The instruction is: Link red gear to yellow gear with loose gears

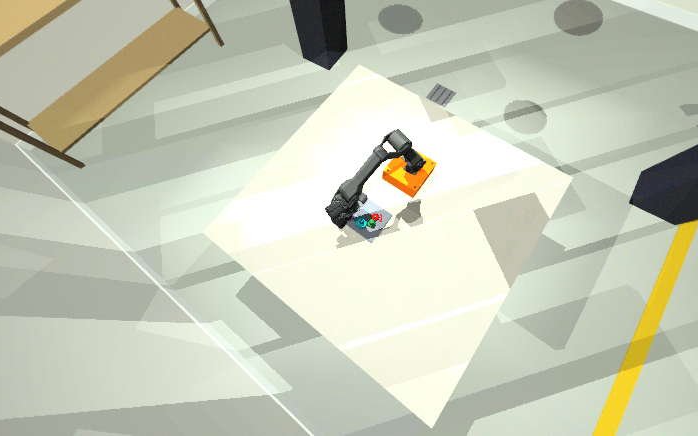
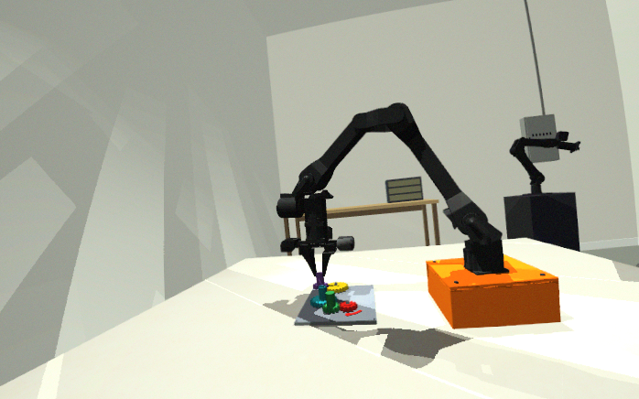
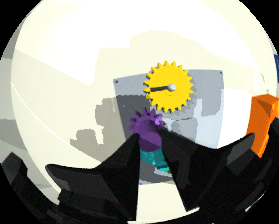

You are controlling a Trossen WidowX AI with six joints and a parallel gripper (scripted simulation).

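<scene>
From the top, the arm reaches out from its orange base (image 1: 401, 183) (image 2: 505, 302) (image 3: 260, 117) to the grey board (image 1: 372, 238) (image 2: 367, 319) (image 3: 215, 82), and its wrist covers the board's far corner. The red gear (image 1: 375, 216) (image 2: 348, 306), the green gear (image 1: 371, 223) (image 2: 330, 303) and the teal gear (image 1: 361, 222) (image 2: 318, 300) (image 3: 151, 157) show on the board; only a scrap of purple peeks out beside the gripper.

In the exterior view the gripper (image 2: 319, 275) (image 3: 151, 142) points straight down, its fingertips pinching the upright stem of the purple gear (image 1: 351, 217) (image 2: 319, 285) (image 3: 146, 123). That gear is low over the board, just beside the yellow gear (image 2: 337, 286) (image 3: 169, 86), with teal and green between it and red. It may already be on its peg, but from this angle I can't tell whether it sits flat. This looks like the last link of the chain, so the job in hand is likely seating it. Press straight down with the stem kept upright, and if the teeth ride on a neighbour's, give a slight twist rather than more force.

In the wrist view the purple teeth come right up to the yellow rim, and part of teal shows below. Once purple is fully down, spread the fingers evenly and lift straight up before moving sideways, so that the stem isn't dragged and neither teal nor yellow gets knocked.
</scene>
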